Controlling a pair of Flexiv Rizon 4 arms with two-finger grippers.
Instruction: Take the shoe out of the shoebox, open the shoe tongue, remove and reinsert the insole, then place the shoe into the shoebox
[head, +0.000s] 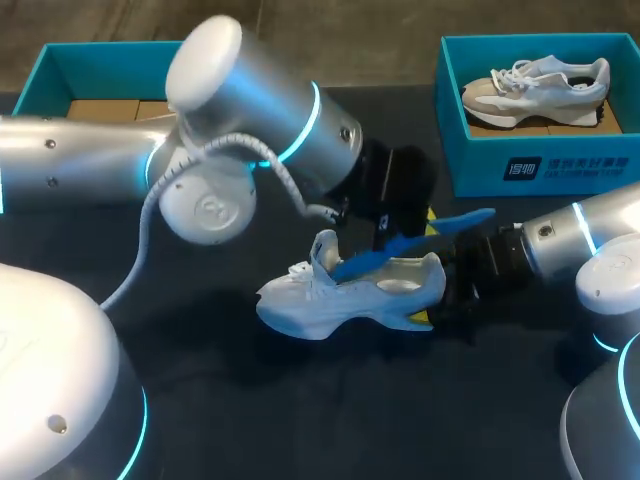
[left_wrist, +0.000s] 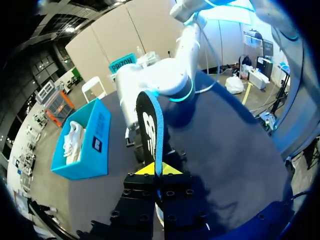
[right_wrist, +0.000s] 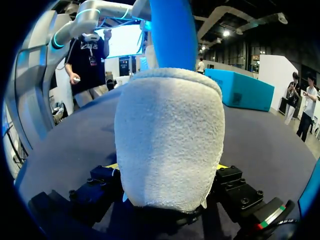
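Fingers of my left gripper (left_wrist: 156, 171) are pinched together on the middle of the blue insole (left_wrist: 150, 125), which stands up ahead of the yellow tips. From above, its lower end dips toward the mouth of the white shoe (head: 340, 295), which lies on its sole near the middle of the table (head: 250, 410), toe pointing left. My right gripper (right_wrist: 166, 166) is clamped on the heel, 1 finger on each side.

I judge the insole step is in hand, though I cannot tell whether the insole is coming out or going in. Either way, I should hold it in line with the shoe's length and slide it along the footbed without twisting. The right grip should stay firm so the shoe cannot tip.

For room, 2 shoeboxes sit along the far edge: the left box (head: 40, 75) behind my left arm, and the right box (head: 545, 165), holding a second shoe (head: 535, 85), close behind my right arm. The easier swing, I judge, is toward the near side.
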